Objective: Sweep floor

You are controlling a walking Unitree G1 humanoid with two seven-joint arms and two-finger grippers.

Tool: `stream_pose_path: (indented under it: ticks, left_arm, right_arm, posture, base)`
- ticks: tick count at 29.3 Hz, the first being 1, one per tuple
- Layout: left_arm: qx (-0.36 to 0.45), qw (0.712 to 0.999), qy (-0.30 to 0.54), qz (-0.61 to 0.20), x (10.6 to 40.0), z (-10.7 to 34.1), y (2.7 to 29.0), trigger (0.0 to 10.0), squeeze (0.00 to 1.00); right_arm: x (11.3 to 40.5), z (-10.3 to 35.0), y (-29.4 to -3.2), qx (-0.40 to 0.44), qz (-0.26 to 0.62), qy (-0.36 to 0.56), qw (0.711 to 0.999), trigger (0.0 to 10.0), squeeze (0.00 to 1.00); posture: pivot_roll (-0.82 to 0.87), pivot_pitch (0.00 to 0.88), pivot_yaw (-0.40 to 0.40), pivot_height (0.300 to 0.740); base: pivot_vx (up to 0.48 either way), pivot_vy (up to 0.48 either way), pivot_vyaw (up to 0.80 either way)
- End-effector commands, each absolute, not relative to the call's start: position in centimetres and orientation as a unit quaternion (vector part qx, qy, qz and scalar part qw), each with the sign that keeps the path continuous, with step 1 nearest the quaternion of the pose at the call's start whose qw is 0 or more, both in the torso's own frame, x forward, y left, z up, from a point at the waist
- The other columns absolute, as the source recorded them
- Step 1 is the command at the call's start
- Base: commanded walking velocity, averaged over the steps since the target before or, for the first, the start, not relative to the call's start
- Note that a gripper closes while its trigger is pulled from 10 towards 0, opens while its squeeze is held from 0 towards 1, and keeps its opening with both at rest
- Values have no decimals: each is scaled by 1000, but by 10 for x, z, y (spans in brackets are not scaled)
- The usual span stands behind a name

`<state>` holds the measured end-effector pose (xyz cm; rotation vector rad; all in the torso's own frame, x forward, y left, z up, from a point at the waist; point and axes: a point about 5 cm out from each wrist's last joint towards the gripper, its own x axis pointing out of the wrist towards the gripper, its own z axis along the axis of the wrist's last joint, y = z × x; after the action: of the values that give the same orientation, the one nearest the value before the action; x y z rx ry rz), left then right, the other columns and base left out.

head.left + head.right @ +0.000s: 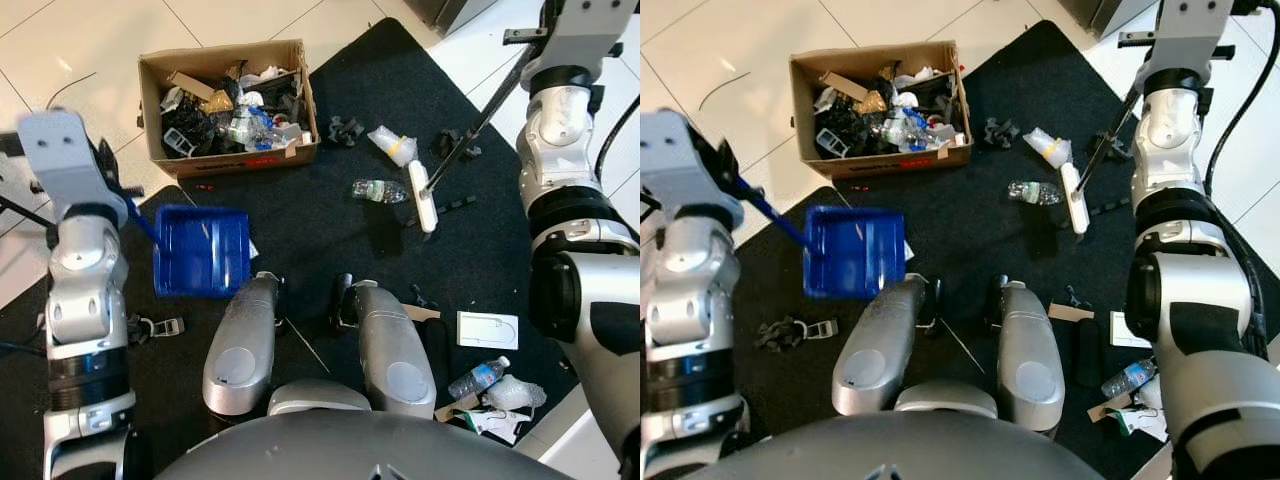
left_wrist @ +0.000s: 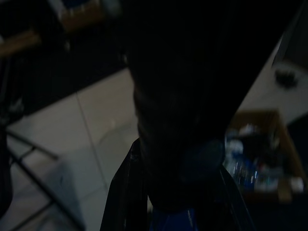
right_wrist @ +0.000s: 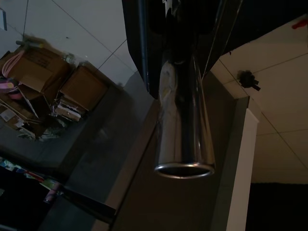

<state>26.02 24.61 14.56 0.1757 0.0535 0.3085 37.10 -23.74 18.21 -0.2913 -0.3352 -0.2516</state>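
Observation:
My left gripper (image 2: pixel 175 192) is shut on the blue handle (image 1: pixel 140 222) of a blue dustpan (image 1: pixel 200 250). The pan rests on the black mat (image 1: pixel 330 250) in front of my left knee. High at the right, my right gripper (image 3: pixel 180 48) is shut on the broom's silver pole (image 3: pixel 183 134). That pole (image 1: pixel 480 120) slants down to a white broom head (image 1: pixel 422 195) lying on the mat. A clear water bottle (image 1: pixel 380 190) lies just left of the head, and a crumpled plastic wrapper (image 1: pixel 392 145) sits above it.
A cardboard box (image 1: pixel 260 160) full of rubbish stands at the mat's far left edge. Black scraps (image 1: pixel 345 130) lie near it. By my right knee are a white card (image 1: pixel 487 329), another bottle (image 1: pixel 478 377) and crumpled plastic (image 1: pixel 515 392). White tiles surround the mat.

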Motion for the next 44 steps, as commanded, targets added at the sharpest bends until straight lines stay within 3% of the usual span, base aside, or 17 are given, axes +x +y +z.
stream_pose_path:
  ticks: [1,22,44]
  left_arm:
    - [97,983,-11,155,263,156,252,10000,0]
    - [51,988,-43,139,315,129,236,10000,0]
    - [47,992,-75,93,366,144,197,10000,0]
  right_arm:
    - [369,183,-245,-147,-134,-168,966,10000,0]
    - [369,184,-244,-155,-120,-168,966,10000,0]
    - [371,182,-239,-153,-115,-161,968,10000,0]
  posture:
    - [231,149,-35,740]
    - [157,155,-79,740]
    - [68,280,-97,740]
  base:
    - [0,0,0]
    - [0,0,0]
    - [0,0,0]
